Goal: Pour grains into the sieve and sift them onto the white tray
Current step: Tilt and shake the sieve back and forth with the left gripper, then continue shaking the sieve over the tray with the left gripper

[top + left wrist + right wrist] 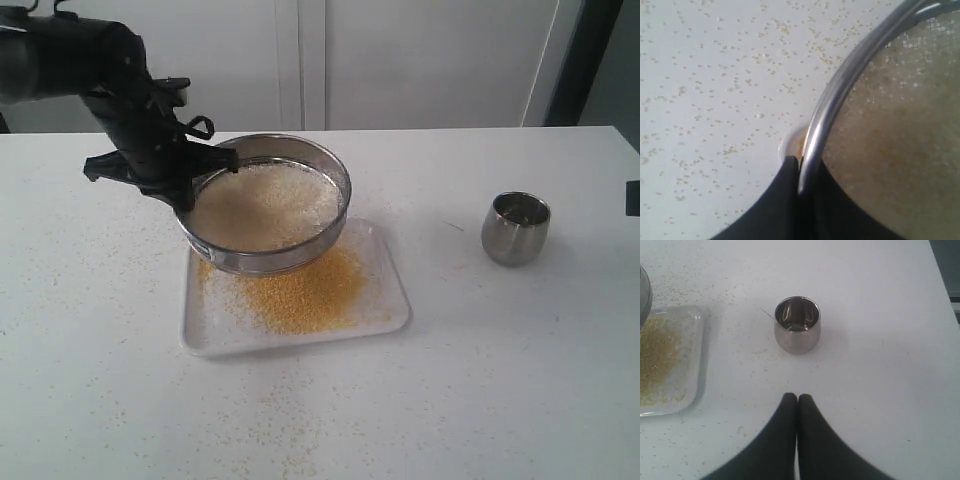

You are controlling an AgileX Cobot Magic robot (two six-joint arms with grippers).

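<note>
You see a sieve (272, 262) of shiny, smooth steel with fine mesh, and a small steel cup (515, 238) just as glossy. Your white tray (388, 308) looks like smooth glossy plastic; the table (520, 390) is matt white.

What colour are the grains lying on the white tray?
Golden-yellow grains, clearest in the exterior view.

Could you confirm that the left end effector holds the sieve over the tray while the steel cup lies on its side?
Not quite: the right wrist view shows the steel cup standing upright; the left end effector does hold the sieve over the tray.
</note>
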